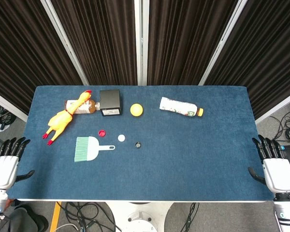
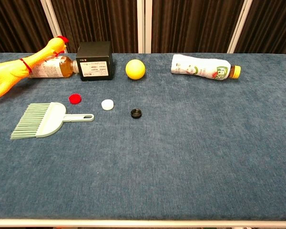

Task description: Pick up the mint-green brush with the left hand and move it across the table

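A blue-covered desk (image 1: 193, 159) is seen from above and from chest height. The mint-green brush (image 1: 88, 148) is laid flat on the left part of the desk, bristles pointed toward the left edge and handle pointed toward the middle. The left hand (image 1: 4, 166) is held off the desk's near left corner, well apart from the brush, with fingers spread and nothing held. The right hand (image 1: 276, 171) is positioned likewise off the near right corner, released and empty. Just beyond the brush handle, a red cap (image 1: 102, 132), a white cap (image 1: 121, 137) and a black cap (image 1: 137, 144) are set in a loose row. Farther back, a yellow rubber chicken (image 1: 63, 121), a brown bottle (image 1: 82, 106), a black box (image 1: 110, 102), a yellow ball (image 1: 136, 110) and a white bottle (image 1: 180, 107) lying on its side are ranged.
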Tool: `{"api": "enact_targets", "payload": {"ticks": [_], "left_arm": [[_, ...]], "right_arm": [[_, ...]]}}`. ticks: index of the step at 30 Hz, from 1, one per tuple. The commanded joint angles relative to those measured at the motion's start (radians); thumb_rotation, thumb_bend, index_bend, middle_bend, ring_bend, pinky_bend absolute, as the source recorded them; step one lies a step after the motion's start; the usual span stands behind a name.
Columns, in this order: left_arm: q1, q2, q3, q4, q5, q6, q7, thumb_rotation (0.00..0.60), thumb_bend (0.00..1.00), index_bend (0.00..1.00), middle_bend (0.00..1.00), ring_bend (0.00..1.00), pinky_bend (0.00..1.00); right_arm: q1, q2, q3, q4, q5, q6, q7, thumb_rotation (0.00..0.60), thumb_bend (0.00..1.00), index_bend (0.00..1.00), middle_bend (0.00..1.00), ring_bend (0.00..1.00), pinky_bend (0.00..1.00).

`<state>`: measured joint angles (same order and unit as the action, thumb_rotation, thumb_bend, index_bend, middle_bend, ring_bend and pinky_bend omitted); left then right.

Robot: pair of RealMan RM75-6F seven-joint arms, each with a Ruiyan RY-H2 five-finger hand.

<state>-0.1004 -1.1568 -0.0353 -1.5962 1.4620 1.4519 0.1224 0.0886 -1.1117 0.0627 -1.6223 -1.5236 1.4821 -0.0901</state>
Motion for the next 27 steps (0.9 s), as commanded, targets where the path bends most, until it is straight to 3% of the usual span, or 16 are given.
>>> {"api": "enact_targets", "payload": {"ticks": [1,13,18,21,27], "left_arm": [[0.000,-0.005,0.000,0.002,0.002,0.000,0.002,0.600,0.00,0.11,0.08,0.05,0.07],[-0.028,-0.012,-0.023,-0.006,0.025,0.001,-0.018,0.600,0.00,0.11,0.09,0.05,0.07],[-0.113,-0.010,-0.069,-0.014,0.034,-0.078,-0.081,0.600,0.00,0.17,0.18,0.05,0.07],[-0.170,-0.039,-0.102,-0.010,0.027,-0.126,-0.114,0.600,0.00,0.24,0.26,0.11,0.07],[-0.291,-0.127,-0.138,-0.013,-0.008,-0.258,-0.062,0.600,0.06,0.30,0.34,0.15,0.07]], "right_arm": [[-0.001,0.001,-0.001,0.000,-0.004,0.003,0.005,0.600,0.15,0.00,0.00,0.00,0.00],[-0.006,0.022,0.001,0.007,-0.031,0.034,0.033,0.600,0.15,0.00,0.00,0.00,0.00],[-0.004,0.049,0.012,-0.012,-0.037,0.047,0.028,0.600,0.15,0.00,0.00,0.00,0.00],[0.001,0.059,0.020,-0.023,-0.033,0.048,0.017,0.600,0.15,0.00,0.00,0.00,0.00],[0.000,0.068,0.022,-0.023,-0.026,0.046,0.023,0.600,0.15,0.00,0.00,0.00,0.00]]}}
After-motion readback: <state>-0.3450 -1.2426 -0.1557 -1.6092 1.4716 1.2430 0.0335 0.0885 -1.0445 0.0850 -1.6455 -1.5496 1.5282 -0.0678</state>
